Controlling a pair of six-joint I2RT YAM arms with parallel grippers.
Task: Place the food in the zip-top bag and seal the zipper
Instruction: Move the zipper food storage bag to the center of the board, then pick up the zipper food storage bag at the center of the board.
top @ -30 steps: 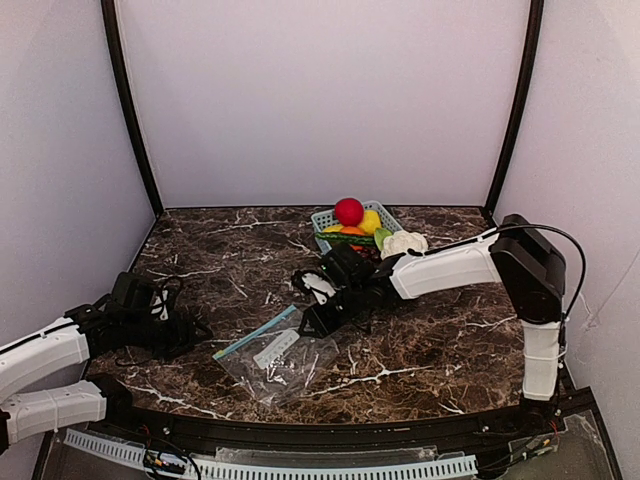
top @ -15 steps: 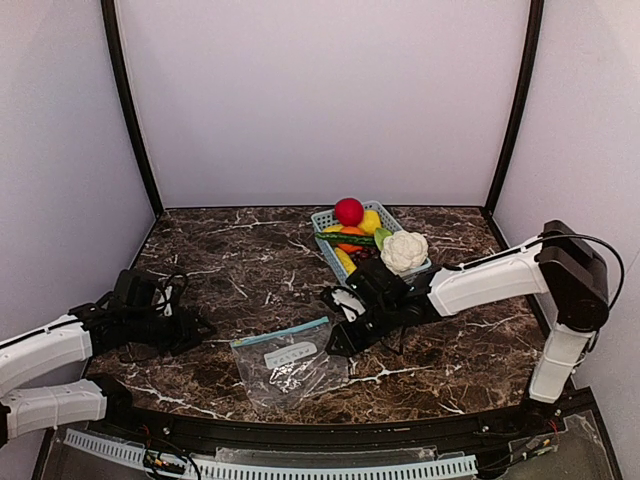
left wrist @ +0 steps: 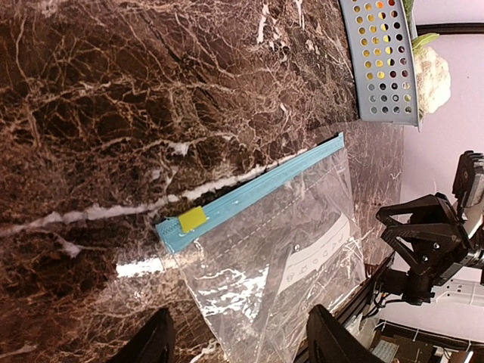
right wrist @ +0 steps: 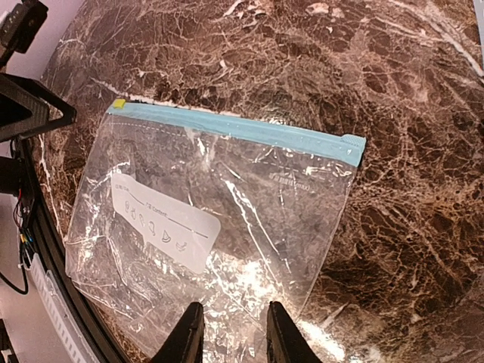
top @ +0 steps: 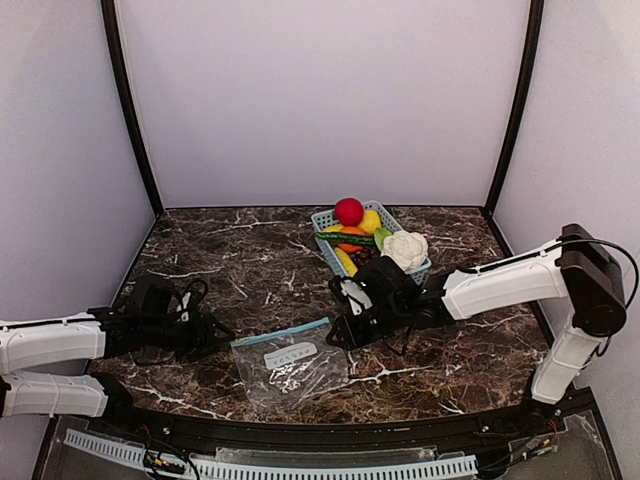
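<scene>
L claw (left wrist: 238, 333) gapes wide, nothing held; zip-top bag (left wrist: 302, 227) lies flat just ahead of its tips, zipper (left wrist: 249, 187) at the far edge. R claw (right wrist: 231, 324) is barely open over the bag's near edge, gripping nothing visible; cauliflower (top: 404, 249) sits behind it.

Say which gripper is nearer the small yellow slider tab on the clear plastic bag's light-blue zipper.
Left. The left gripper sits by the yellow slider tab on the zipper; the right gripper is at the opposite edge of the bag.
</scene>
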